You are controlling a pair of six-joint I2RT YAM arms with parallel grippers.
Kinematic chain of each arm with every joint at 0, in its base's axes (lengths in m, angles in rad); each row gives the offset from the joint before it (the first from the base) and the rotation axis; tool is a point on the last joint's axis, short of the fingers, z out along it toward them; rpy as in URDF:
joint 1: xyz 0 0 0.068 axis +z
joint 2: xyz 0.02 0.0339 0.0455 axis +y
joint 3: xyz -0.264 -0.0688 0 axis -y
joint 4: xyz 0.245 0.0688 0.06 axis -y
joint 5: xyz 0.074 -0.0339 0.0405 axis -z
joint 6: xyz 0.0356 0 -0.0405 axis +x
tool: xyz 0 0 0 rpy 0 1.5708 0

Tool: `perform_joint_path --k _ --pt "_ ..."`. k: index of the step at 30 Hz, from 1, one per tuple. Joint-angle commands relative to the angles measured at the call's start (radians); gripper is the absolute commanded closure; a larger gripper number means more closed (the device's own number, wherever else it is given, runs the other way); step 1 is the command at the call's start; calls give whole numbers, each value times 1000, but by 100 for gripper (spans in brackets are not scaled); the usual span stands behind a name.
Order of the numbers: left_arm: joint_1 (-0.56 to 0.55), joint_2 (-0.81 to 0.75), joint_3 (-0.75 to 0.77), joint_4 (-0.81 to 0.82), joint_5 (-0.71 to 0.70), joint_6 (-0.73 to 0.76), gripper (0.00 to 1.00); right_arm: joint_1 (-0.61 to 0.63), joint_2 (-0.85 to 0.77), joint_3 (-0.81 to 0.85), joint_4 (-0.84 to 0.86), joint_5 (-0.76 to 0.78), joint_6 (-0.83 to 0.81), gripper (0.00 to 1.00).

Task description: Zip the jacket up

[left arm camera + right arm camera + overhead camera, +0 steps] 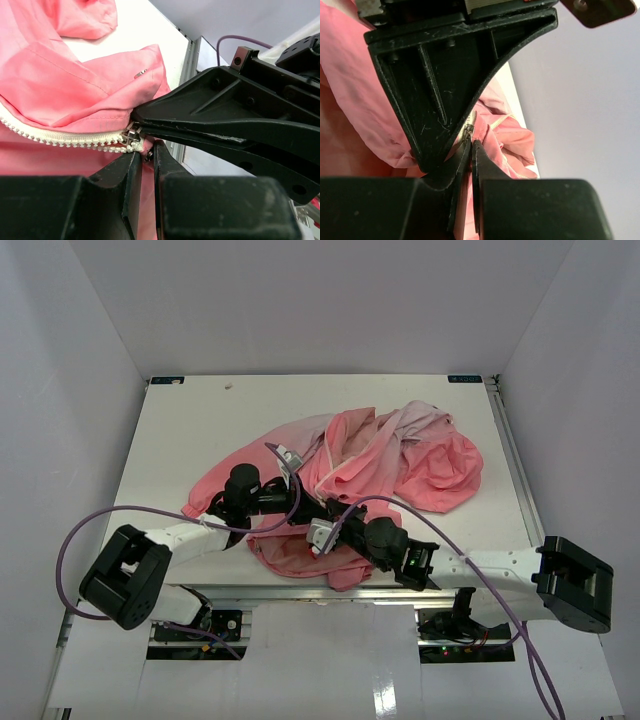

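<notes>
I've got a white table [200,430] spreading out beyond the fingers [125,192], plain pale walls [320,300] closing in behind and either side, soft even light.

bright even light, soft shadows; wrist-view foregrounds blurred

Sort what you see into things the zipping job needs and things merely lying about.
Job: jacket, zipper, slider, left gripper, right gripper.
Lying about: purple cable, table.
</notes>
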Motion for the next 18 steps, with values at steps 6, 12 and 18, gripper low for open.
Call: perform_joint_path --k 6,12,18 --pt "-49 -55 -27 -70 100 4 100 -128 -49 89 82 -128 138 92" --pt "-51 -93 -12 -162 34 26 100 -191 -73 155 -94 -176 184 92" --pt "-54 -108 5 -315 -100 83 100 -191 -108 232 -277 -149 143 92"
